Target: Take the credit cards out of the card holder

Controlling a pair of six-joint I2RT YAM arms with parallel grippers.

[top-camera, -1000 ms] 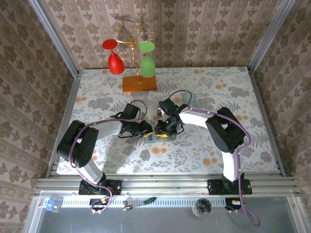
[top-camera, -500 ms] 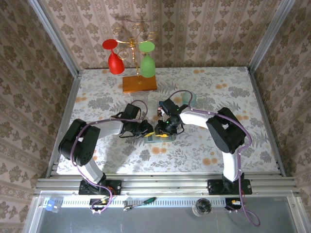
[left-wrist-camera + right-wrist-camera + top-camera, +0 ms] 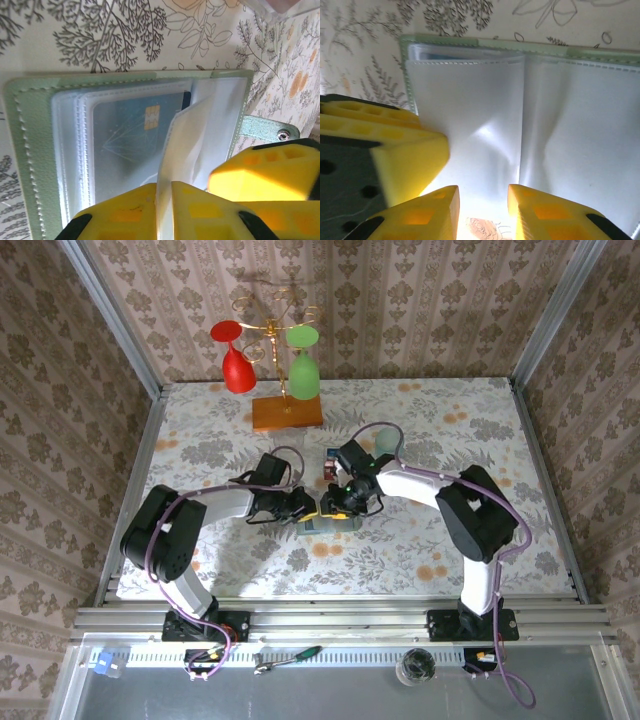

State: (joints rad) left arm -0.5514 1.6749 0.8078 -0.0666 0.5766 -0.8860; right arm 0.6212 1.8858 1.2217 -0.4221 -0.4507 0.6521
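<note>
Left wrist view: the left gripper (image 3: 167, 205) is pressed together on one loose clear leaf of the pale green bifold card holder with clear plastic sleeves (image 3: 31, 150). The holder lies open on the floral-print table (image 3: 100, 35). A blue-grey credit card with a gold chip (image 3: 125, 145) sits sleeved at centre-left. At the bottom of its own view, the right gripper (image 3: 482, 210) is partly spread over a sleeve edge, seemingly gripping nothing.

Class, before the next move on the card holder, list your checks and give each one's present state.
1. The card holder lies open: ok.
2. The left gripper pinches a clear sleeve: ok.
3. The blue card is out of its pocket: not ok, it sits inside.
4. The right gripper has its jaws apart over the card holder: ok.
5. More cards behind the blue card: cannot tell.
</note>
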